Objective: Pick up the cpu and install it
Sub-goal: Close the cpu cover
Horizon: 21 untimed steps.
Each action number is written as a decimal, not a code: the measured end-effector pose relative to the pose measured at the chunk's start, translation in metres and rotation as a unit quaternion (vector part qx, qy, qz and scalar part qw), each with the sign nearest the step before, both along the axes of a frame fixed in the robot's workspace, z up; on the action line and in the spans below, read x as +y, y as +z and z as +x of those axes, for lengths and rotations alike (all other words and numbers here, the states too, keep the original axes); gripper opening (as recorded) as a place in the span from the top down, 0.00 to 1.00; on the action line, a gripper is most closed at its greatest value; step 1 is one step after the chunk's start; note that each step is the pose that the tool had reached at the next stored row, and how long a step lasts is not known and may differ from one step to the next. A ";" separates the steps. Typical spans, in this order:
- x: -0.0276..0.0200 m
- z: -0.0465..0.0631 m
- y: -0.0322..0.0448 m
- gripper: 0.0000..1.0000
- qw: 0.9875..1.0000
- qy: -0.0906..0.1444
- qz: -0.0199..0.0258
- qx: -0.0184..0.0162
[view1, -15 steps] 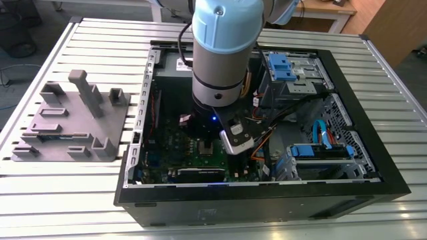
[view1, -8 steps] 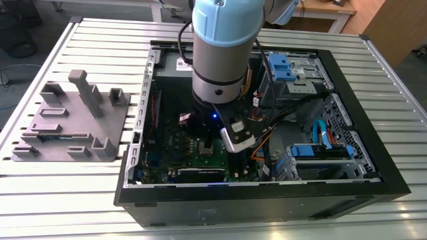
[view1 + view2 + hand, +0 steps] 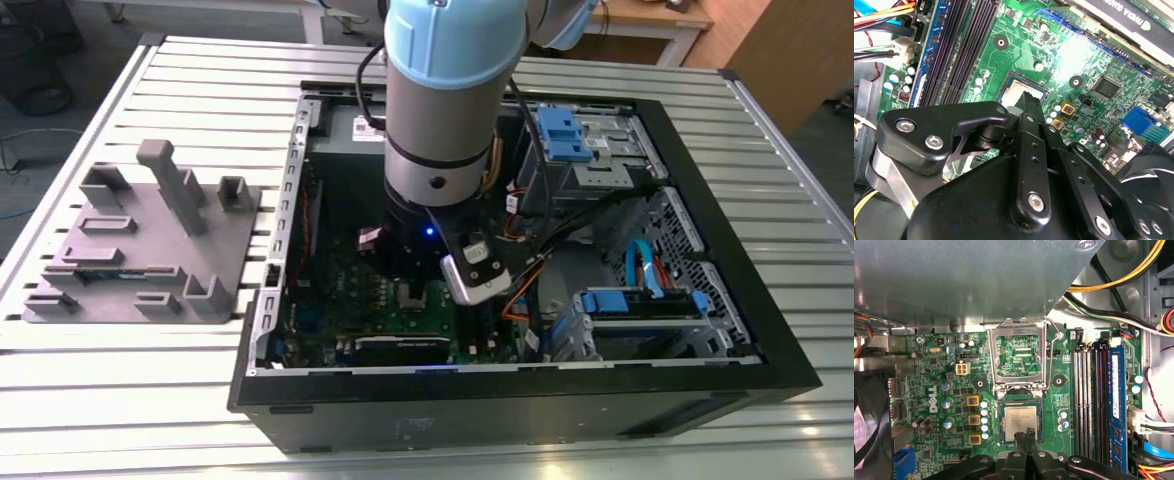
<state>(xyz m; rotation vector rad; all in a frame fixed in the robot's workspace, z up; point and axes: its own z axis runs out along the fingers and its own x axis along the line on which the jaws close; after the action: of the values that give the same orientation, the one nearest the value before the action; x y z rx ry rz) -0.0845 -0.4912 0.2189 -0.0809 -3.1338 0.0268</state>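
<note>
The cpu (image 3: 1020, 421) lies flat in its socket on the green motherboard (image 3: 944, 385), silver top up. In the second wrist view the cpu (image 3: 1013, 93) shows partly behind the black fingers. My gripper (image 3: 1027, 433) hangs right over the cpu's near edge with its two fingertips pressed together, shut and holding nothing. The socket's metal frame (image 3: 1019, 356) stands flipped open beside the cpu, with its lever (image 3: 1053, 347) raised. In the exterior view the arm reaches down into the open computer case (image 3: 747, 330), with the gripper (image 3: 416, 292) low over the board.
Memory slots (image 3: 1094, 400) run alongside the socket, with coloured cables (image 3: 1119, 270) beyond them. A fan (image 3: 866, 430) and small capacitors (image 3: 984, 415) sit on the other side. A graphics card (image 3: 394, 350) and blue drive bays (image 3: 641, 300) crowd the case. A grey fixture (image 3: 134, 245) stands outside on the slatted table.
</note>
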 end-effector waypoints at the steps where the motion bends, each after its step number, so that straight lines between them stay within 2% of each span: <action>1: 0.0003 0.000 0.0000 0.89 1.000 0.000 0.000 0.000; 7: 0.0028 0.005 -0.0006 0.89 1.000 0.000 0.000 0.000; 14: 0.0102 0.011 -0.0011 0.89 1.000 0.000 0.000 0.000; 21: 0.0137 0.017 -0.0016 0.89 1.000 0.000 0.000 0.000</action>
<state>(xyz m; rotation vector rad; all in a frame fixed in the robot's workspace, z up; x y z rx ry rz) -0.0671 -0.4775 0.2173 -0.0808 -3.1339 0.0269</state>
